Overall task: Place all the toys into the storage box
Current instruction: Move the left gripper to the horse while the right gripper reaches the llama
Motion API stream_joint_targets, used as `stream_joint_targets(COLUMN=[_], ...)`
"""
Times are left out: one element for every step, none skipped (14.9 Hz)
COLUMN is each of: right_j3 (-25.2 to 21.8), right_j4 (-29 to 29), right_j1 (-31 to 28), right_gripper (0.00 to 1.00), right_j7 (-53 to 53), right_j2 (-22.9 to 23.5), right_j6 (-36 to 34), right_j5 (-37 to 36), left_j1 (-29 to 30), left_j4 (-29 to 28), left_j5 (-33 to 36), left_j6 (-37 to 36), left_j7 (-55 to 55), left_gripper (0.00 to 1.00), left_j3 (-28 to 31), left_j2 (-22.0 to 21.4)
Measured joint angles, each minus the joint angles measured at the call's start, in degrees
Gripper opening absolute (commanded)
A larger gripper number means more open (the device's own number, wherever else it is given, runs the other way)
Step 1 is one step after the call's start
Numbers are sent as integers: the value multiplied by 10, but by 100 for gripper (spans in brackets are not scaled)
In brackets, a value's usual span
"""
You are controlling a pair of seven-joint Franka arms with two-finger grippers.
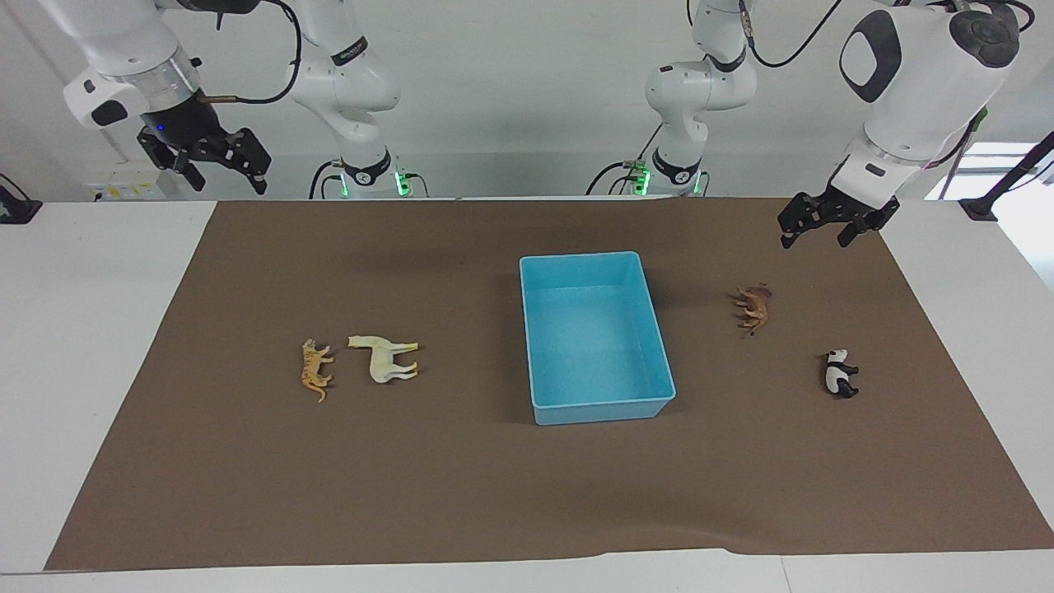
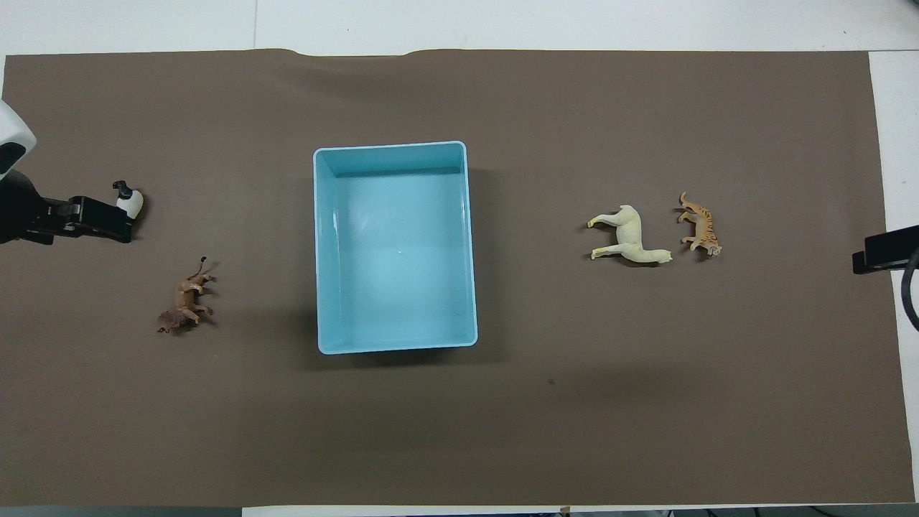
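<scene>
The light blue storage box point(image 1: 589, 346) point(image 2: 395, 251) stands empty in the middle of the mat. An orange striped tiger point(image 1: 314, 371) point(image 2: 701, 230) and a cream-white horse point(image 1: 383, 358) point(image 2: 632, 240) lie side by side toward the right arm's end. Toward the left arm's end lie a brown animal point(image 1: 753, 309) point(image 2: 187, 301) and, farther from the robots, a black-and-white panda point(image 1: 840, 375) point(image 2: 131, 201). My left gripper point(image 1: 827, 226) point(image 2: 93, 219) hangs open, raised over the mat's end; from overhead it partly covers the panda without touching it. My right gripper point(image 1: 222, 169) point(image 2: 887, 251) waits open and high off the mat's other end.
A brown mat point(image 1: 494, 494) covers most of the white table point(image 1: 82, 371); bare white table borders it at both ends. The mat's edge farthest from the robots is slightly rippled. Both arm bases stand at the robots' edge of the table.
</scene>
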Motion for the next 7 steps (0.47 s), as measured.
stream_joint_targets(right_j3=[0,0,0,0,0,0,0], right_j4=[0,0,0,0,0,-1,-3], right_j1=[0,0,0,0,1,4,10], right_gripper=[100,100,100,100,100,100,100], right_j7=[0,0,0,0,-1,-1,-1], right_j2=[0,0,0,0,0,0,0], right_j6=[0,0,0,0,1,4,16], right_j5=[0,0,0,0,0,0,0], left_j1=[0,0,0,0,0,0,0], left_j4=[0,0,0,0,0,-1,-4], left_j5=[0,0,0,0,0,0,0], left_j6=[0,0,0,0,0,0,3], left_j7=[0,0,0,0,0,0,-2], left_gripper=[100,100,100,100,100,100,100], left_j3=[-1,-1,-1,-1,0,0,0], left_j2=[0,0,0,0,0,0,0])
